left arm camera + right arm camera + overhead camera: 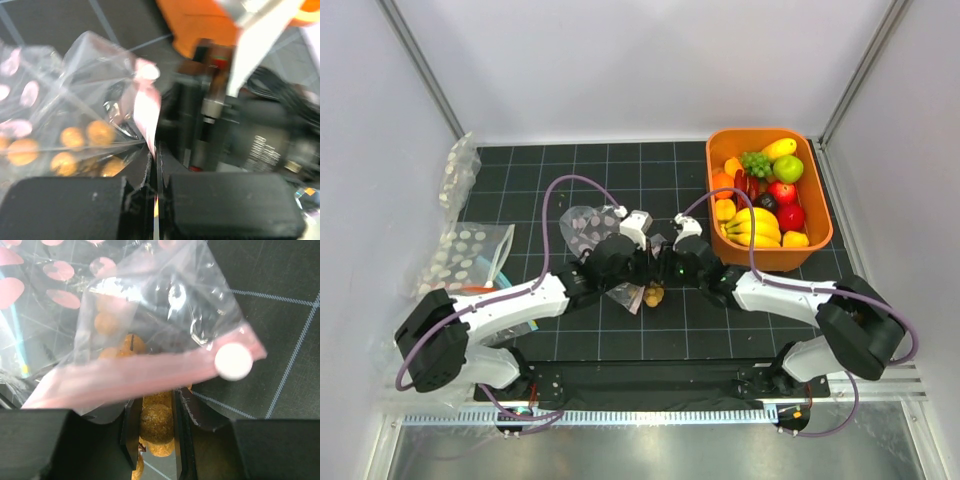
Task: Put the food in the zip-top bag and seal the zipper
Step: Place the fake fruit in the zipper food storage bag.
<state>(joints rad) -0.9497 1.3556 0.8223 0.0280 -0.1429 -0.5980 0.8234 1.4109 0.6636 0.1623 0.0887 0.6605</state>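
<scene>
The bag (150,295) hung at mid-table where the two arms met, and the next move, as I judge it, turned on how its mouth faced the right gripper (156,405). In the right wrist view the zipper (130,372) ran crosswise just ahead of the fingertips, its long axis square to the fingers' reach, low on the left and rising to a white round tab on the right. The brown cluster (156,427) straddled that strip. Some of its balls showed through the film beyond the zipper, inside the bag, and the rest sat on the near side, wedged between the right fingers. That gripper looked clasped on the cluster, its jaws partly apart and touching the balls on both sides. So the bag's body lay straight ahead of it, and pushing forward across the strip would probably carry the rest in. The left gripper (155,182) was clenched, with the pink rim and film running down into the seam between its pads, apparently holding the mouth up. The other fruit (760,222) lay in the tub (817,240), far right and nearer the right arm.
</scene>
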